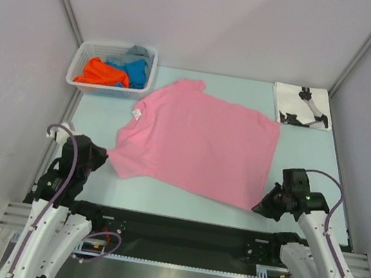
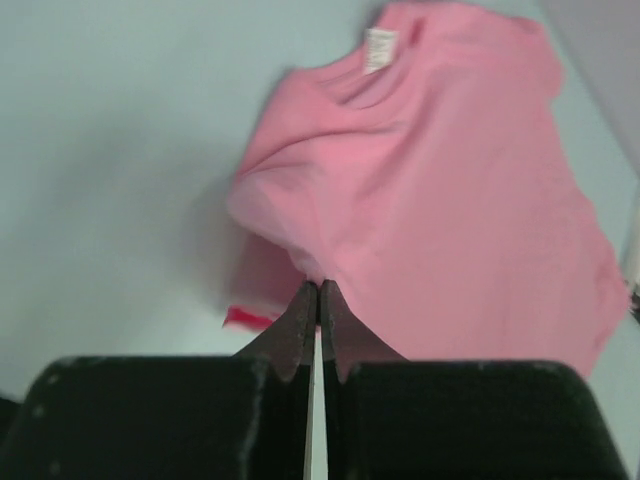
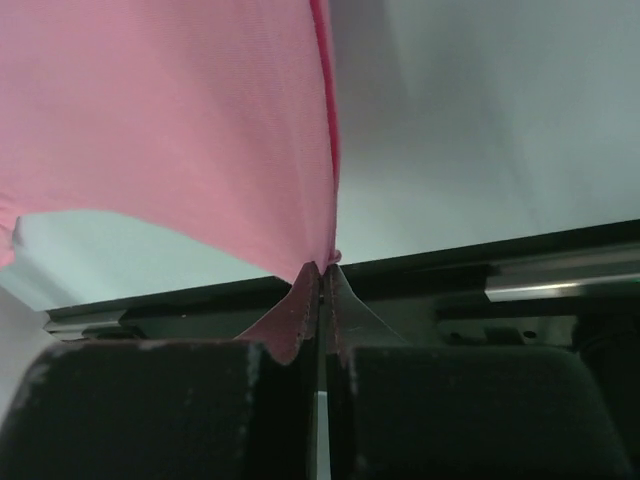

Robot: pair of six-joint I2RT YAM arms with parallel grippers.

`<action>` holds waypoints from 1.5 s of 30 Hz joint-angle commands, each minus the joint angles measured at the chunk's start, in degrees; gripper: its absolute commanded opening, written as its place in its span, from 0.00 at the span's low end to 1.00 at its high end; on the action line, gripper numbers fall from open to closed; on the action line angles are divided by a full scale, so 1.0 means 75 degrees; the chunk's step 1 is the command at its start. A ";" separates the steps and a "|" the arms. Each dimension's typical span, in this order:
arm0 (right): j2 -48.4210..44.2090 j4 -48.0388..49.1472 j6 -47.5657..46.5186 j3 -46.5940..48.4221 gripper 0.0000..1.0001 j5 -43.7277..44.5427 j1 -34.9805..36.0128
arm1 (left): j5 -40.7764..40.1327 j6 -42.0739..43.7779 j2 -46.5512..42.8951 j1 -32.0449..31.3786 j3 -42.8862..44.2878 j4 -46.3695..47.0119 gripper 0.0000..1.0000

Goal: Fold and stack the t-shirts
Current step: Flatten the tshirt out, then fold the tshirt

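A pink t-shirt (image 1: 199, 141) lies spread across the middle of the table, collar and white label toward the left. My left gripper (image 1: 104, 155) is shut on its near left sleeve; the left wrist view shows the gripper (image 2: 319, 287) pinching pink t-shirt cloth (image 2: 430, 200) at the tips. My right gripper (image 1: 259, 207) is shut on the shirt's near right bottom corner, and the right wrist view shows the gripper (image 3: 322, 268) with the pink t-shirt hem (image 3: 200, 130) rising from it. A folded white t-shirt with black print (image 1: 302, 106) lies at the far right.
A white lattice basket (image 1: 86, 54) at the far left holds orange (image 1: 101, 72), blue (image 1: 137, 72) and grey (image 1: 137, 53) t-shirts. Grey walls close in on both sides. The black rail (image 1: 178, 232) runs along the near edge of the table.
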 commanded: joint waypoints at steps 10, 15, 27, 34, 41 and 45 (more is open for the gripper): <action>0.0876 -0.0375 0.0769 -0.0392 0.00 0.0706 0.0119 | -0.1879 -0.3105 0.0893 0.0062 -0.0242 -0.2992 0.01; 0.1004 -0.0234 0.0923 -0.0321 0.00 0.1024 -0.0092 | -0.1540 -0.3518 0.1094 0.0214 -0.0383 -0.3240 0.00; 0.1929 0.0164 0.0304 0.0358 0.00 0.1070 -0.0654 | -0.1973 -0.2816 0.2721 0.0203 0.0811 -0.3064 0.00; 0.2938 0.0305 -0.0389 0.0663 0.00 0.0275 -0.0877 | -0.2393 -0.2838 0.3754 0.0202 0.1760 -0.3579 0.00; 0.2938 0.0211 -0.0916 0.0967 0.00 0.0110 -0.0889 | -0.2570 -0.2137 0.3695 0.0214 0.2207 -0.2761 0.00; 0.3278 0.0247 -0.1408 0.1377 0.01 -0.0055 -0.0877 | -0.2336 -0.1422 0.3964 0.0203 0.2441 -0.2221 0.00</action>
